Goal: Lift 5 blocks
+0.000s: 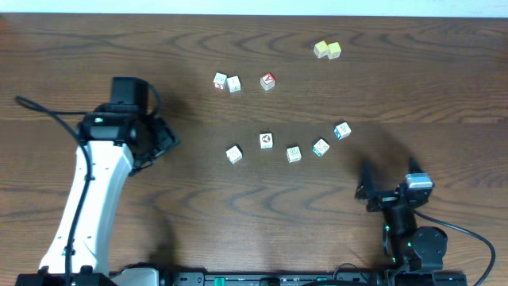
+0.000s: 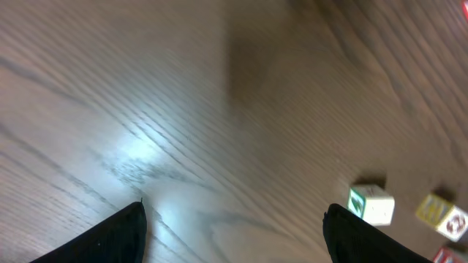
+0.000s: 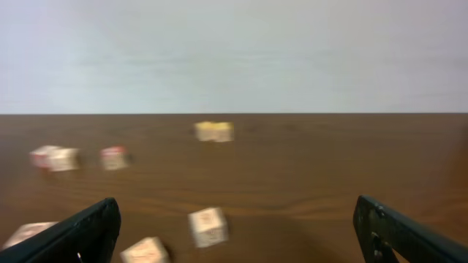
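Note:
Several small whitish blocks lie in an arc across the middle of the table, running from the leftmost one (image 1: 233,154) to the rightmost one (image 1: 342,130). My left gripper (image 1: 163,139) is open to the left of the arc, apart from it. In the left wrist view its fingers (image 2: 124,234) are spread over bare wood, with a green-pictured block (image 2: 373,204) beyond the right tip. My right gripper (image 1: 389,176) is open below and to the right of the arc. The right wrist view shows two blurred blocks (image 3: 208,226) (image 3: 146,250) ahead, between its spread fingers (image 3: 91,230).
Farther back are two more whitish cubes (image 1: 227,82), a cube with a red-and-white top (image 1: 267,81) and two pale yellow cubes (image 1: 327,50). The table's far edge meets a pale wall (image 3: 234,51).

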Controlling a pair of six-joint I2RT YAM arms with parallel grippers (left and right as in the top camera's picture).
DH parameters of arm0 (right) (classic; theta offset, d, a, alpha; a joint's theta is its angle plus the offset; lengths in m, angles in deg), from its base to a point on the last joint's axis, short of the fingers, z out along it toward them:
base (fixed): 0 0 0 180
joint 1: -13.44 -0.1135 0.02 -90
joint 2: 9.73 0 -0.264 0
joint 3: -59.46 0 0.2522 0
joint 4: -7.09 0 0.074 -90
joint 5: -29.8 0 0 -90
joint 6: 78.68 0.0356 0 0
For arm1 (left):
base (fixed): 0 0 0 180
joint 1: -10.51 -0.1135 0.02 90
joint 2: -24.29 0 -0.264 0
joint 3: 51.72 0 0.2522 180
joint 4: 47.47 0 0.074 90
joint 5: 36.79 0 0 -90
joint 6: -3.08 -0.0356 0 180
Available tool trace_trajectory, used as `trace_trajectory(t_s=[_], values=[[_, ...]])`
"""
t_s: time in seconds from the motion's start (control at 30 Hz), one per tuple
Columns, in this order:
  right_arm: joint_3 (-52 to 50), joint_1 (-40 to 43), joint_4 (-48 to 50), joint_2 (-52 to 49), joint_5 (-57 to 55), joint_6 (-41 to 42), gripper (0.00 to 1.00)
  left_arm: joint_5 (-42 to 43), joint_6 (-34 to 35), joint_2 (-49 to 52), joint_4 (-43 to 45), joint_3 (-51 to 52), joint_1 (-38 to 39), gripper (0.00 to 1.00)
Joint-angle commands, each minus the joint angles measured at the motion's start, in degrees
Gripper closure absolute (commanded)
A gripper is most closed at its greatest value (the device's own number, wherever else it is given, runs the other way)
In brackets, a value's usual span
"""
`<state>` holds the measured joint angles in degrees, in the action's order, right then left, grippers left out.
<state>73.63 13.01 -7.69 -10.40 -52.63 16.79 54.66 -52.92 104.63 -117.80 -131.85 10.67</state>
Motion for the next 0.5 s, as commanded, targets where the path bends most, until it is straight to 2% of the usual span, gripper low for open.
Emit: trace_trajectory(t_s=[0.0, 0.07, 0.13, 0.3, 0.33, 0.4, 0.47], values=[[-0.09, 0.55, 0.59, 0.28, 21.33, 11.65, 0.01, 0.52, -1.18, -0.59, -0.17, -1.09, -2.78, 0.22], [-0.09, 0.46, 4.72, 0.28, 27.82, 18.23, 0.01, 0.50, -1.18, -0.59, -0.17, -1.09, -3.52, 0.22], [-0.09, 0.44, 9.07, 0.28, 28.48, 21.68, 0.01, 0.50, -1.18, -0.59, -0.17, -1.09, -3.69, 0.22], [1.62, 0.46, 33.07, 0.28, 24.79, 23.67, 0.01, 0.50, -1.18, -0.59, -0.17, -1.09, -3.69, 0.22], [3.58, 0.46, 33.51, 0.20, 21.73, 23.63, 0.01, 0.50, -1.18, -0.59, -0.17, -1.09, -3.69, 0.22], [9.62, 0.57, 28.13, -1.07, 17.94, 20.00, 0.01, 0.52, -1.18, -0.59, -0.17, -1.09, -3.69, 0.22], [18.21, 0.61, 17.44, -4.92, 17.66, 10.84, 0.01, 0.52, -1.18, -0.59, -0.17, -1.09, -3.69, 0.22]])
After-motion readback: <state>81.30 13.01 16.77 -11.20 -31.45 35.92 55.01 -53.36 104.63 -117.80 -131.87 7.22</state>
